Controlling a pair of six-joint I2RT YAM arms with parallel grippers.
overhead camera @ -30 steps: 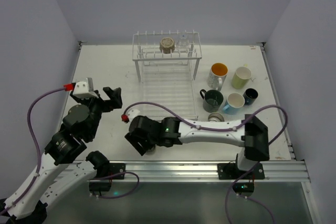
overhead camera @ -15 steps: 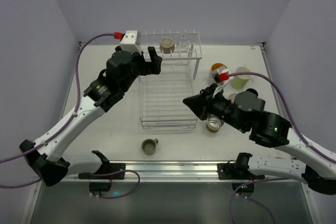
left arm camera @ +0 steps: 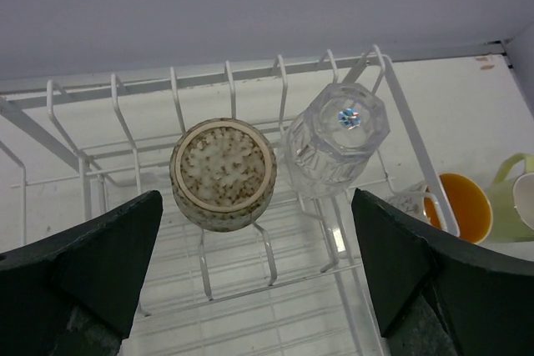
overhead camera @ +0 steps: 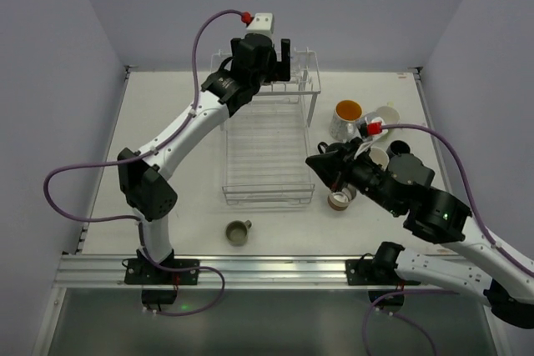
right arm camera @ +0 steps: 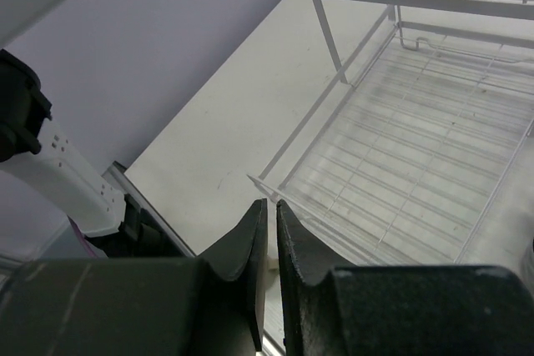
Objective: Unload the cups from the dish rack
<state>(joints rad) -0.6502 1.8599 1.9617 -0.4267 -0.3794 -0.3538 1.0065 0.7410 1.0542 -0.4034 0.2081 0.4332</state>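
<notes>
Unloading nears its end: a tan cup (left arm camera: pixel 223 172) and a clear glass (left arm camera: pixel 338 135) sit inverted on the upper shelf (left arm camera: pixel 200 79) of the dish rack (overhead camera: pixel 265 164), with the left gripper (left arm camera: pixel 256 206) spread wide above them. Next, it should descend and close on one (the right gripper (right arm camera: pixel 269 231) is pinched together, empty).

The dish rack (overhead camera: pixel 267 156) stands on the table (overhead camera: pixel 167 147) toward the far wall, with its upper shelf (left arm camera: pixel 125 89) at the far end and its lower basket (overhead camera: pixel 250 193) running toward me. On that shelf two cups sit upside down side by side, the left cup (left arm camera: pixel 223 174) touching or just beside the right cup (left arm camera: pixel 338 141), and my left hand (overhead camera: pixel 269 62) hangs above them. A group of cups (overhead camera: pixel 347 114) stands on the table right of the rack, my right hand (overhead camera: pixel 315 161) lies between that group and the basket's right side, and a lone cup (overhead camera: pixel 239 233) sits in front of the basket's near edge.
</notes>
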